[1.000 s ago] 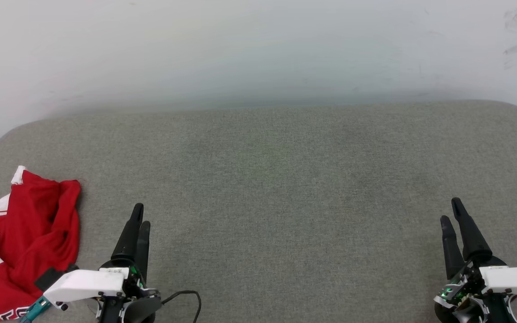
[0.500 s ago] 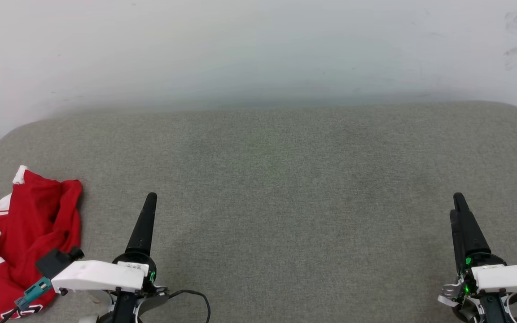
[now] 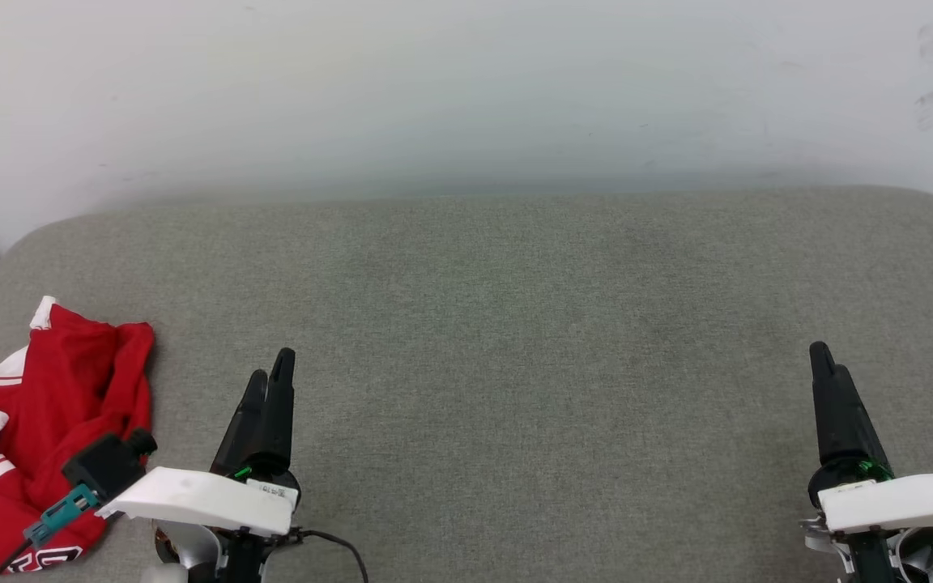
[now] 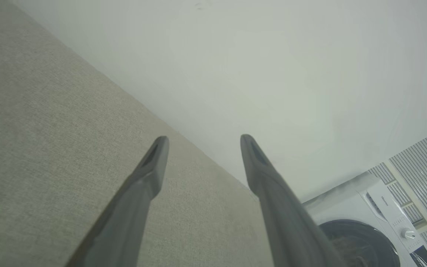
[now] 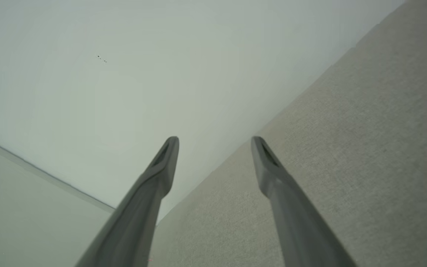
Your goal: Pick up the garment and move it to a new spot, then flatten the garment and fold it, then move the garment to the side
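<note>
Two tools rise from the bottom of our head view, and both stand released, gripping nothing. Our left tool [image 3: 272, 364] sits at lower left, its dark fingers [image 3: 268, 421] pointing up across the grey fabric counter [image 3: 515, 324]. Our left wrist view shows a clear gap between the two fingers, with bare counter and pale wall [image 3: 466, 97] beyond them. Our right tool [image 3: 827, 358] sits at lower right, well apart from the left one, and its wrist view shows the same spread fingers with nothing between them.

The garment [image 3: 61, 405] lies crumpled at the counter's left edge, red with white sleeve parts and striped trim. It is beside our left arm, apart from that tool's fingers. A black cable [image 3: 337, 542] trails near that wrist. We see a white washing machine [image 4: 369, 222] in the left wrist view's lower right corner.
</note>
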You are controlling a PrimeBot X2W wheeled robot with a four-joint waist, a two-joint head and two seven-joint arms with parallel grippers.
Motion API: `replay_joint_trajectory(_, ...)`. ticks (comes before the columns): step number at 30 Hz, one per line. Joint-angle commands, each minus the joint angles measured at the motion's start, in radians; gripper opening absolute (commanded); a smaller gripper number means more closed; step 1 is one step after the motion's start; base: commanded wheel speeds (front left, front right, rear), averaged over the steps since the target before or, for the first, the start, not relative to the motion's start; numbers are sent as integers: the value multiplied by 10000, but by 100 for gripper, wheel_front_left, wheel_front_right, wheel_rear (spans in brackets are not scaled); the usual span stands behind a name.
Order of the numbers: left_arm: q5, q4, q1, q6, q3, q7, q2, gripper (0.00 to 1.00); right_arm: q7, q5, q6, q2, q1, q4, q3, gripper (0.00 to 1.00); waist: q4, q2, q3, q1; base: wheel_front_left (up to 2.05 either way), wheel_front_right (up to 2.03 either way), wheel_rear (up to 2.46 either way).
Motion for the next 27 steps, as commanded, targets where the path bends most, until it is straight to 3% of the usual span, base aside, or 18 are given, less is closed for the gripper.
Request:
replay_joint_trajectory(1, 591, -172, -35, -24, -56, -108, 116, 100, -103, -579, 3, -20, -20, -223, 2, 100, 8, 0, -6, 0, 0, 0, 0)
replay_joint_trajectory(19, 4042, -336, 98, -6, 85, -630, 226, 100, 227, -4399, 3, -15, 180, -831, -76, 100, 61, 0, -52, 0, 0, 0, 0)
replay_joint_trajectory(27, 5246, -371, 155, 216, -31, -843, 388, 100, 436, -5605, 3, -14, 280, -1077, -157, 100, 82, 0, -70, 0, 0, 0, 0)
